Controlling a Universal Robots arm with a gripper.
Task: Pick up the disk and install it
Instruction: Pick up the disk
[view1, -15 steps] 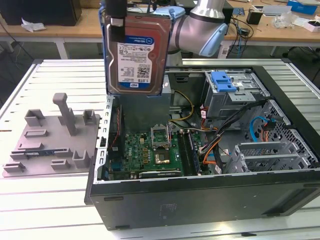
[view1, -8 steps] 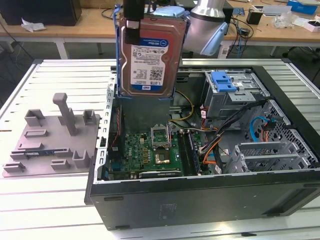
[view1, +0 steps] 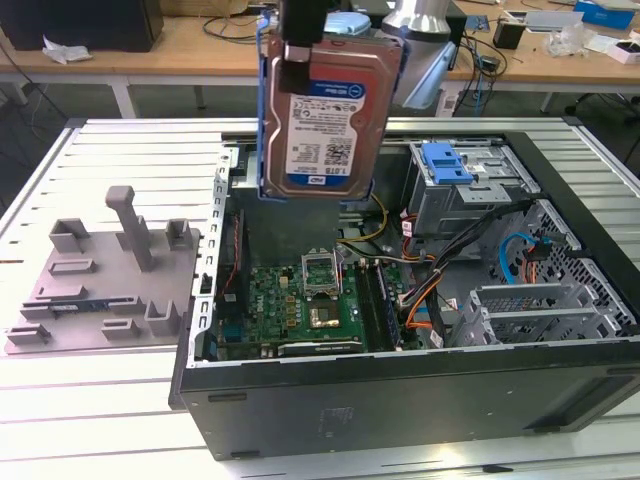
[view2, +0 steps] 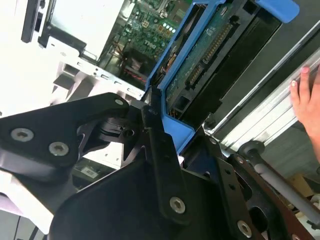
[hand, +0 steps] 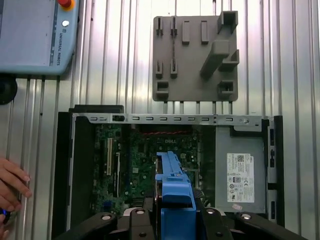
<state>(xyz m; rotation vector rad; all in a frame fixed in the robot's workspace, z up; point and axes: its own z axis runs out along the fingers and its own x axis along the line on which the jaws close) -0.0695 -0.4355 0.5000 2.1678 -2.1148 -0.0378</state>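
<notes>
End effector (view1: 298, 55) clamped on the disk (view1: 325, 120), hanging upright above the open case (view1: 400, 400); I'd square it to the drive cage (view1: 470, 190) and mind the cables (view1: 470, 245).

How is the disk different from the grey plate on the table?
The disk is silver with a blue frame; the grey plate is plain grey. The disk hangs upright in the gripper above the computer case; the grey plate lies flat on the table. Both are roughly rectangular.

Silver disk (view1: 330, 130), blue bracket (hand: 174, 187); grey fixture plate (view1: 100, 290).
</notes>
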